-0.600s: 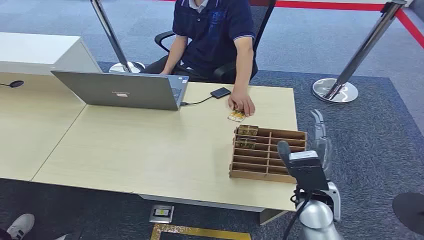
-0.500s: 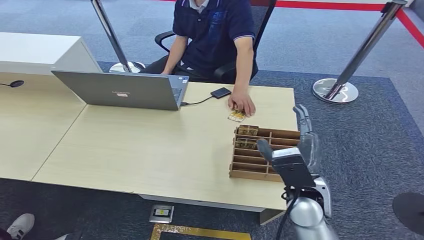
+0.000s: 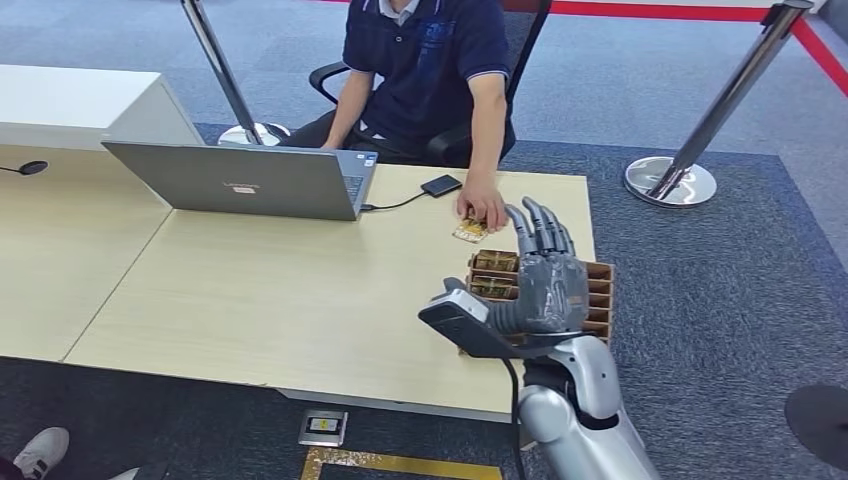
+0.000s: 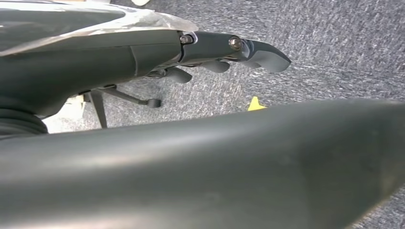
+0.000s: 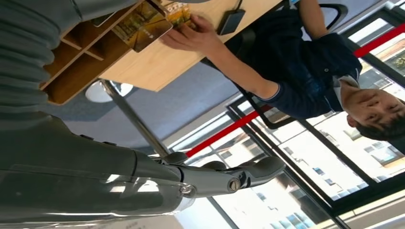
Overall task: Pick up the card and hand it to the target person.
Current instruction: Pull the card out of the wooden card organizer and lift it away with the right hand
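Observation:
Two gold-patterned cards (image 3: 494, 262) stand in the far-left slots of a wooden slotted tray (image 3: 598, 292) on the table's right end. My right hand (image 3: 545, 280) hovers over that tray, fingers spread and holding nothing; in the right wrist view its fingers (image 5: 224, 177) stretch out past the tray (image 5: 71, 52) and a card (image 5: 143, 26). The seated person (image 3: 430, 60) across the table rests a hand (image 3: 484, 206) on another card (image 3: 470, 232) lying flat. My left hand (image 4: 229, 50) hangs over the carpet, fingers loose, holding nothing.
A grey laptop (image 3: 240, 180) stands open at the far left of the table, cabled to a small black device (image 3: 441, 185). Stanchion posts (image 3: 690, 150) stand on the carpet behind the table and right of it. A white counter (image 3: 80, 100) adjoins on the left.
My right hand has swung left from beside the table's right edge to above the wooden tray, its back now turned up. The person and the cards have not moved.

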Tool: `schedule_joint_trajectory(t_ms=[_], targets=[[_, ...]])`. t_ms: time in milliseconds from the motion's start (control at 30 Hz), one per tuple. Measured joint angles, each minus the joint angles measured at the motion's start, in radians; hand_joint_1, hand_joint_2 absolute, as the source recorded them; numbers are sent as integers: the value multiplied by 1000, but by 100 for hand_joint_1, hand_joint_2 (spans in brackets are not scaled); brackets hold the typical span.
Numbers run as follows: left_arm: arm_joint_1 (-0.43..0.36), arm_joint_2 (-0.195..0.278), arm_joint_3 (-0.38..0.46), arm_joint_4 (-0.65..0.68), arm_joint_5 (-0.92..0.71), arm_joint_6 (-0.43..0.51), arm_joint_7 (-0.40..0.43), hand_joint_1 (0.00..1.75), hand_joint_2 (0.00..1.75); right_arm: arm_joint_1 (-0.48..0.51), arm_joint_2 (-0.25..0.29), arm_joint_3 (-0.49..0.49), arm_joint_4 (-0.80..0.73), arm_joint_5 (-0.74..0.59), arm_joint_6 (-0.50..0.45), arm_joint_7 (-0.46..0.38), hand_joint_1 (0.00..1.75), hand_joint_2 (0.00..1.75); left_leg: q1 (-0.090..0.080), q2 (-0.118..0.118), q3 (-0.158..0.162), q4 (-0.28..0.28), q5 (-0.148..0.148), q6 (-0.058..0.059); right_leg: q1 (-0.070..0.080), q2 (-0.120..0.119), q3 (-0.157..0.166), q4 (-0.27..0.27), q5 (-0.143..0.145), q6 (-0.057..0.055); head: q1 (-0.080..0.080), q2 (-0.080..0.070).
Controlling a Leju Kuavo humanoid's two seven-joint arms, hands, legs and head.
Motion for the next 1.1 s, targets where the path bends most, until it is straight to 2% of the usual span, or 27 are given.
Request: schedule_joint_trajectory(t_ms=[367,600,733,867,933,1033,1100], targets=[[0,7,0,0,-7,-15,-9,0,0,-56,-6,44,124,343,7,175,0,175,0,0,0,0,0,0,0,0,0,0,0,0,0,0],[0,8,0,0,-3,-14,-9,0,0,-76,-3,44,176,378,13,196,2,175,0,0,0,0,0,0,0,0,0,0,0,0,0,0],[1,8,0,0,0,-11,-10,0,0,-81,-1,44,192,373,10,199,33,175,0,0,0,0,0,0,0,0,0,0,0,0,0,0],[1,8,0,0,2,-8,-10,0,0,-83,1,43,205,368,6,204,134,175,0,0,0,0,0,0,0,0,0,0,0,0,0,0],[1,8,0,0,2,-6,-9,0,0,-84,3,42,212,367,6,204,123,175,0,0,0,0,0,0,0,0,0,0,0,0,0,0],[1,8,0,0,5,-3,-9,0,0,-87,8,41,222,366,6,201,96,175,0,0,0,0,0,0,0,0,0,0,0,0,0,0],[1,8,0,0,6,0,-8,0,0,-91,12,40,229,363,7,197,94,175,0,0,0,0,0,0,0,0,0,0,0,0,0,0]])
